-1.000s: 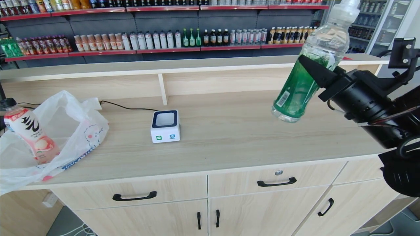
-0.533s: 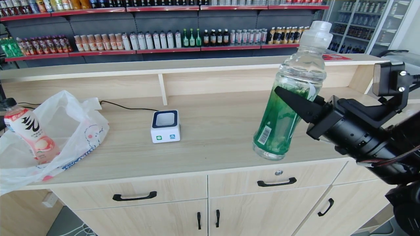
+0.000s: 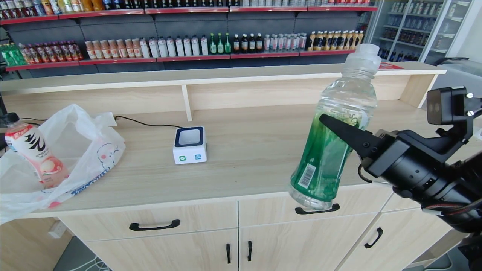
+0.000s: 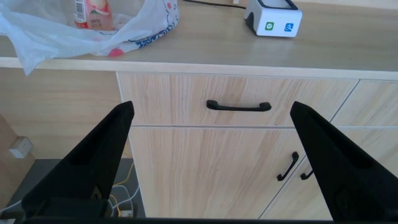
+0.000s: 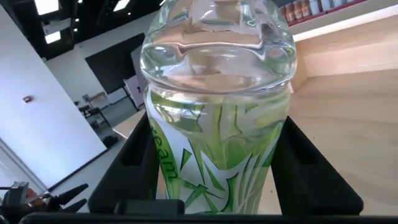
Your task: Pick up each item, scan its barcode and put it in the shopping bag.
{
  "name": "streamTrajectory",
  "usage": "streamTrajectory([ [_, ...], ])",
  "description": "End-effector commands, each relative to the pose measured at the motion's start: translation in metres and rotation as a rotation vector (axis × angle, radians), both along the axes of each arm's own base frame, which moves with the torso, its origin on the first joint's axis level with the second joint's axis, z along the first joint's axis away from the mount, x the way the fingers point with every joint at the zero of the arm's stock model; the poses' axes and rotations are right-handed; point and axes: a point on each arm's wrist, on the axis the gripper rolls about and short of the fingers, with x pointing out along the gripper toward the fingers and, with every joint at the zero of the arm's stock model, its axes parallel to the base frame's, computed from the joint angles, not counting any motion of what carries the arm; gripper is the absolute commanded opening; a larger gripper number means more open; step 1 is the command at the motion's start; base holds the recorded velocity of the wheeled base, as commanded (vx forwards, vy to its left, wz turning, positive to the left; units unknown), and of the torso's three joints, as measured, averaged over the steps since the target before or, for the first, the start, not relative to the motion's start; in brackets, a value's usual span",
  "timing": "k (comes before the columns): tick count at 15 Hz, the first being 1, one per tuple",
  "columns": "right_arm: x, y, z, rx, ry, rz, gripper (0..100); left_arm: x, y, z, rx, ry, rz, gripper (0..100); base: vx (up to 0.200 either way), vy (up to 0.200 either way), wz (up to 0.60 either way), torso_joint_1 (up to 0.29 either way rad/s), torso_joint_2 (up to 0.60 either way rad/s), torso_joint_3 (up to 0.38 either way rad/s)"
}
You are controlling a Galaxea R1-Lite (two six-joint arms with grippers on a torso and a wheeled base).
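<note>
Of the two bottles here, the green-labelled bottle (image 3: 331, 143) hangs in the air over the counter's (image 3: 256, 150) front edge on the right side. Its long axis is close to upright, with the white cap up and leaning a little rightward, the clear base down and the barcode low on the near face. The right gripper (image 3: 339, 130) has its fingers (image 3: 346, 135) clamped around its middle. The one pink bottle (image 3: 34, 150) stands in the single white shopping bag (image 3: 86, 150) at the far left, one white scanner (image 3: 190, 145) sits between them, and the left gripper (image 4: 211, 107) hangs near counter level with its fingers (image 4: 99, 155) spread wide.
</note>
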Motion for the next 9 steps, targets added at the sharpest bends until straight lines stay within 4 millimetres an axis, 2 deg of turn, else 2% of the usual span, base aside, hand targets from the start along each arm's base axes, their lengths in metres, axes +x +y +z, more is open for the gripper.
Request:
streamTrajectory([
  [1,0.0,0.001,0.0,0.013,0.019,0.012,0,0.0,0.0,0.0,-0.001,0.001,0.0,100,0.0,0.0,0.0,0.0,0.0,0.0],
  [3,-0.002,0.006,0.001,0.05,0.06,0.057,0,0.0,0.0,0.0,-0.001,0.001,0.0,100,0.0,0.0,0.0,0.0,0.0,0.0],
  [7,-0.022,0.038,0.009,0.093,0.075,0.236,0,0.0,0.0,0.0,-0.001,0.001,0.0,100,0.0,0.0,0.0,0.0,0.0,0.0],
  [9,-0.031,0.048,0.01,0.111,0.102,0.304,0,0.0,0.0,0.0,-0.001,-0.001,0.0,100,0.0,0.0,0.0,0.0,0.0,0.0],
])
